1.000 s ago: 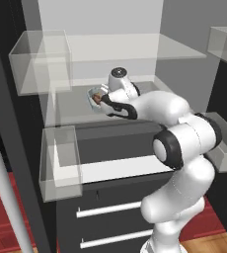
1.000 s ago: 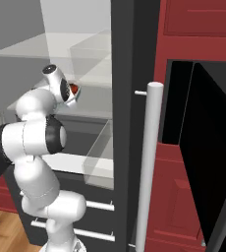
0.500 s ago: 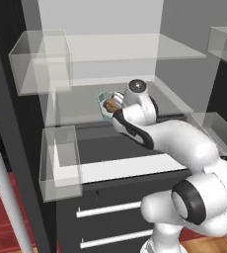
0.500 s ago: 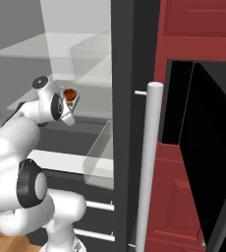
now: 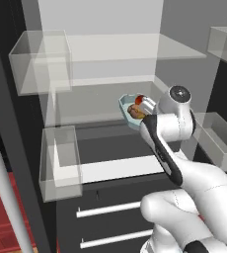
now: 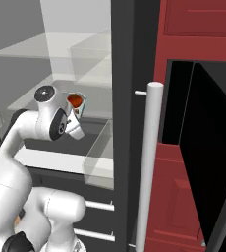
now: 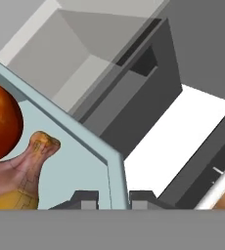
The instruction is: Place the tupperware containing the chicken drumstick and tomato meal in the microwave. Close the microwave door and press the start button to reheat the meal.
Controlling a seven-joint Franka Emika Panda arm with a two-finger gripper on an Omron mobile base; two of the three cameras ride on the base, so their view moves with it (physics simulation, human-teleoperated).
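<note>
The greatest risk is judged to lie in the long carry ahead. The tupperware (image 5: 131, 110) is held in the air inside the open refrigerator (image 5: 100, 59), above a lower shelf, while the microwave (image 6: 176, 106) is seen well apart to the right in the right base view, past the refrigerator's dark side wall. A wide swing of the arm could bring the container or the elbow against that wall or against the clear door bins (image 6: 99, 150), and the container could be knocked loose. The microwave door (image 6: 211, 147) stands open toward the robot, so a collision with its edge is also possible.

A smaller risk is seen in the grasp itself: the claw (image 7: 113, 199) is pinched on one rim of the tupperware only, with a fingertip on each side of the wall, and the container appears tilted. Under a quick turn, it could pivot, and the tomato (image 7: 1, 119) or the chicken drumstick (image 7: 21, 168) could roll out.

As for what cannot be made out, the microwave cavity, turntable and button panel are hidden behind the open door. Most of the container is cut off in the hand view. The claw itself is seen only small in both base views.
</note>
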